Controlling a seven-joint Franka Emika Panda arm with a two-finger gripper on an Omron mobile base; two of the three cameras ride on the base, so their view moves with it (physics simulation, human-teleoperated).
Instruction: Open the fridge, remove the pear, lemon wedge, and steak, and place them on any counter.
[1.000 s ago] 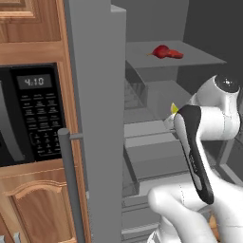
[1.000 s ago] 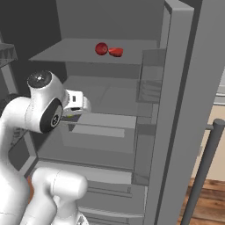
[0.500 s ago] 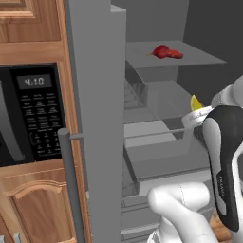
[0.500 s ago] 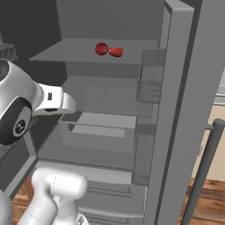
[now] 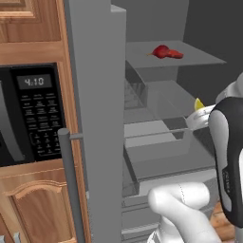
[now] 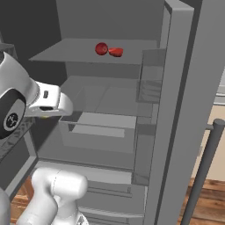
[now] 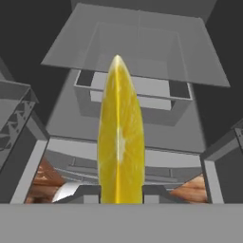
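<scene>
Left base view: lemon wedge (image 5: 199, 103) pokes up as a yellow tip just above the gripper (image 5: 199, 116), at the right edge in front of the open fridge (image 5: 95, 118). Steak (image 5: 174, 54) and a round red item beside it, likely the pear (image 5: 160, 51), sit touching on the upper shelf (image 5: 199, 59), well above and left of the hand. Microwave (image 5: 28, 114) sits left of the fridge door, set in wooden cabinets (image 5: 33, 204); a clear drawer (image 5: 156, 142) lies below the shelf. Right base view: gripper (image 6: 46, 115) is at the left, outside the drawer (image 6: 101, 127), with a sliver of yellow under the white hand; steak (image 6: 116, 52) and pear (image 6: 101, 48) are up on the shelf (image 6: 66, 50), clear of the arm. Right door (image 6: 189, 110) stands open with a bar handle (image 6: 204, 162). Hand view: wedge (image 7: 120, 142) stands edge-on, centred, pinched between the fingertips (image 7: 90, 193); jaws narrow, clamped on it. Behind it are the shelf (image 7: 142, 38) and drawer (image 7: 137, 95).
</scene>
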